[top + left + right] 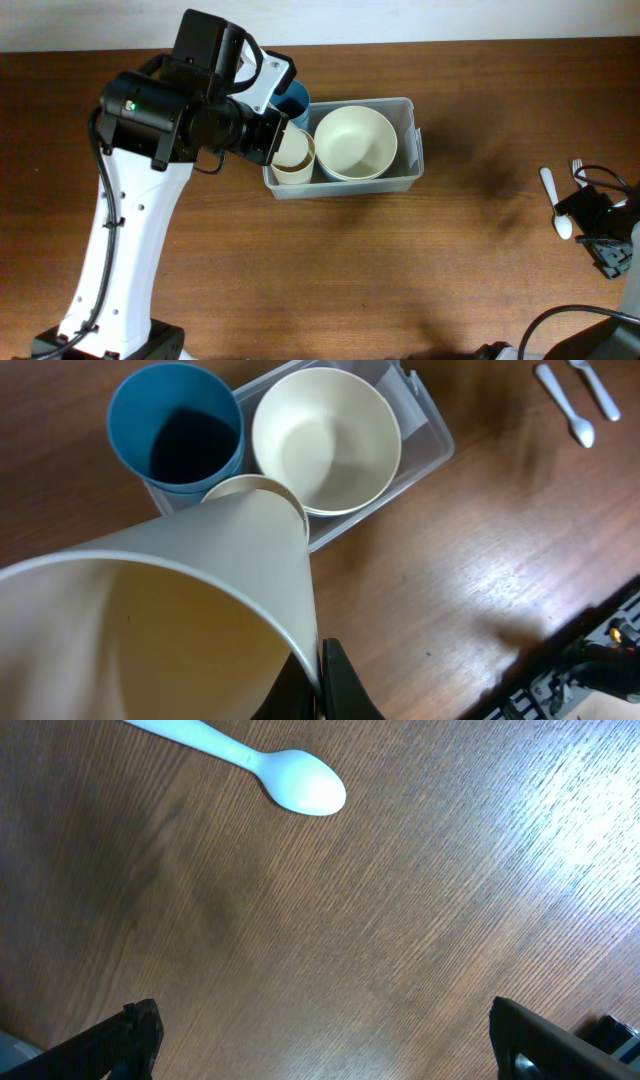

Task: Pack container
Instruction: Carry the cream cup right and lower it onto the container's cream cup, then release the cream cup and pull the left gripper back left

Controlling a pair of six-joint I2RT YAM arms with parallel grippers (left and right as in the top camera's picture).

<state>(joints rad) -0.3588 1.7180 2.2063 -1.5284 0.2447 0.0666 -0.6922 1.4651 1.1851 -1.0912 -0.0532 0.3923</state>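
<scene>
At the left end of the container [412, 172], the left gripper [322, 685] is clamped on the wall of a cream cup [200, 590], near its wide rim. The jaws are fully together on that wall. The cup is tilted, with its narrow end pointing away from the jaws and down toward the container.

The container stands on the table [400, 280], with its long axis running left to right in the overhead view. It holds:

- a blue cup [175, 435] at the far left corner;
- a cream bowl [325, 440] filling the right part;
- a second cream rim [250, 485] at the near left corner, just beyond the held cup's narrow end.

The frames do not show whether the held cup touches or enters this rim.

Judgement: the coming move turns on lining up the held cup's narrow end with that near left corner. The target lies directly ahead of and below the jaws. The bowl sits just beside it, so there is little sideways margin.

The left arm is the nearer one. The right gripper [330, 1055] is well apart from the container. Its jaws are wide apart and empty, above bare wood near a white spoon [300, 782].

No brand, label or legible writing is visible on any item.
</scene>
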